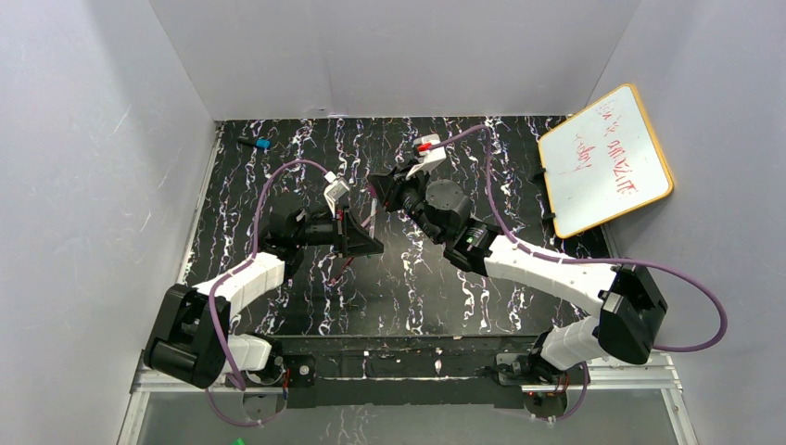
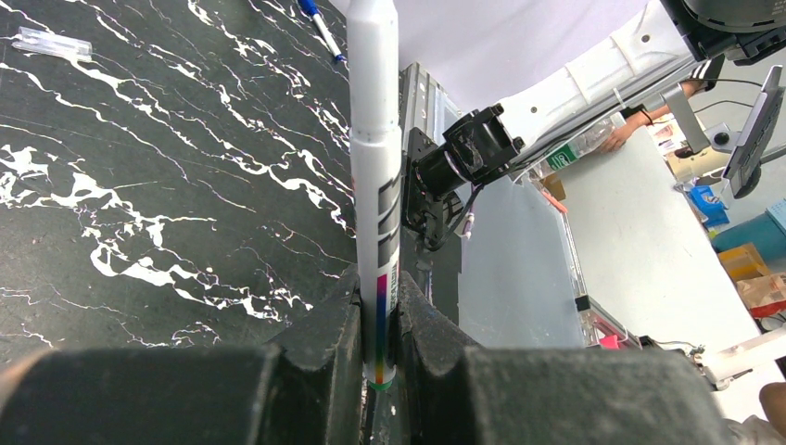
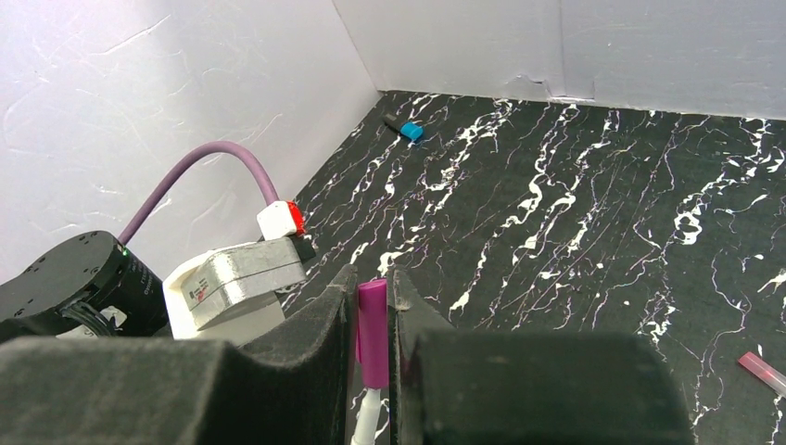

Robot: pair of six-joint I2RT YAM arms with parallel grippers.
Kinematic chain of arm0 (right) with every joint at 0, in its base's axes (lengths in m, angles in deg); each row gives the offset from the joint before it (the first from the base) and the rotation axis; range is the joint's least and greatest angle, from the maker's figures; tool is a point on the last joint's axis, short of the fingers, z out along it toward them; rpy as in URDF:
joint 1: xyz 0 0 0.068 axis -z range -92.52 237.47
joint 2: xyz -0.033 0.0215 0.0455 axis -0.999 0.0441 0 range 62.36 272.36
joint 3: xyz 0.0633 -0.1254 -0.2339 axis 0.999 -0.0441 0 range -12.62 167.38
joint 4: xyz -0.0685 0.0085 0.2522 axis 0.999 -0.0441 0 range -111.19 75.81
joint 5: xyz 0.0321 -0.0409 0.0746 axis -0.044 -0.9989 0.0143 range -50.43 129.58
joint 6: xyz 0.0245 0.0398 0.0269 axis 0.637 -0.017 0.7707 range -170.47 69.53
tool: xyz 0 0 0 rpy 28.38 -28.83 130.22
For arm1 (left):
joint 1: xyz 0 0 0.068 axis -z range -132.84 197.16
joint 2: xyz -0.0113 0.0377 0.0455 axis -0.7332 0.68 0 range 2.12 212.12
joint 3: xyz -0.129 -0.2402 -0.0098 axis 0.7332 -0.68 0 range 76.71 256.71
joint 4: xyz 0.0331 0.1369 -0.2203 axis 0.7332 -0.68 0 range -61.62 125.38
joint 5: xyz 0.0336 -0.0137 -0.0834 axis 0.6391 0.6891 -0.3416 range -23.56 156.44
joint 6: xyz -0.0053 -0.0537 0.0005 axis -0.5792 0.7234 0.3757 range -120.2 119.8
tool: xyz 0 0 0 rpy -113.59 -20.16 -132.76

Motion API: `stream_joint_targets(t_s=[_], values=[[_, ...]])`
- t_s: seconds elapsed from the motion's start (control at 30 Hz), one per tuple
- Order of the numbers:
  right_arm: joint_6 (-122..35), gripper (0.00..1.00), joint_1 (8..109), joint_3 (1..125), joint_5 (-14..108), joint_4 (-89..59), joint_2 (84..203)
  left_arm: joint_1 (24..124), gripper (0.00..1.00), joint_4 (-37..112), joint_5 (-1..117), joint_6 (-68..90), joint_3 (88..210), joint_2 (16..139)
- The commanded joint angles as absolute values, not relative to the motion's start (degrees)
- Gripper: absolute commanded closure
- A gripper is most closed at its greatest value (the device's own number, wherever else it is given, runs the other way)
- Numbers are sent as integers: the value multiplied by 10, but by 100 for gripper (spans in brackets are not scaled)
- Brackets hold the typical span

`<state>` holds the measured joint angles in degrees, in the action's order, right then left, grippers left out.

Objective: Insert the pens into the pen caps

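My left gripper (image 2: 380, 287) is shut on a whitish pen (image 2: 375, 167) with a rainbow stripe and a green end. The pen stands straight out from the jaws. My right gripper (image 3: 374, 278) is shut on a magenta pen cap (image 3: 373, 329). The pen's white front end (image 3: 368, 417) enters the cap's lower opening. In the top view both grippers (image 1: 369, 211) meet tip to tip over the middle of the table, and the pen and cap show between them.
A small blue-and-black item (image 1: 259, 144) lies at the far left by the back wall. A blue pen (image 2: 320, 23) and a clear cap (image 2: 51, 42) lie on the black marbled table (image 2: 139, 185). A pinkish pen end (image 3: 765, 371) lies to the right. A whiteboard (image 1: 602, 158) leans at the right wall.
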<state>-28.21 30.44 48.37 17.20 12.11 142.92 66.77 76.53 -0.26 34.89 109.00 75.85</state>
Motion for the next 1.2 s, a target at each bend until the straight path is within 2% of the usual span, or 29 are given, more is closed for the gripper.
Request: stream_joint_targets(t_s=[0.0,0.57,1.17], values=[[-280,85,302,482,175,137,1413,669,100,772,-13,341,1099,755],[-245,85,302,462,194,117,1410,658,100,719,8,295,1109,737],[-221,86,301,441,202,107,1390,641,100,795,26,349,1125,754]])
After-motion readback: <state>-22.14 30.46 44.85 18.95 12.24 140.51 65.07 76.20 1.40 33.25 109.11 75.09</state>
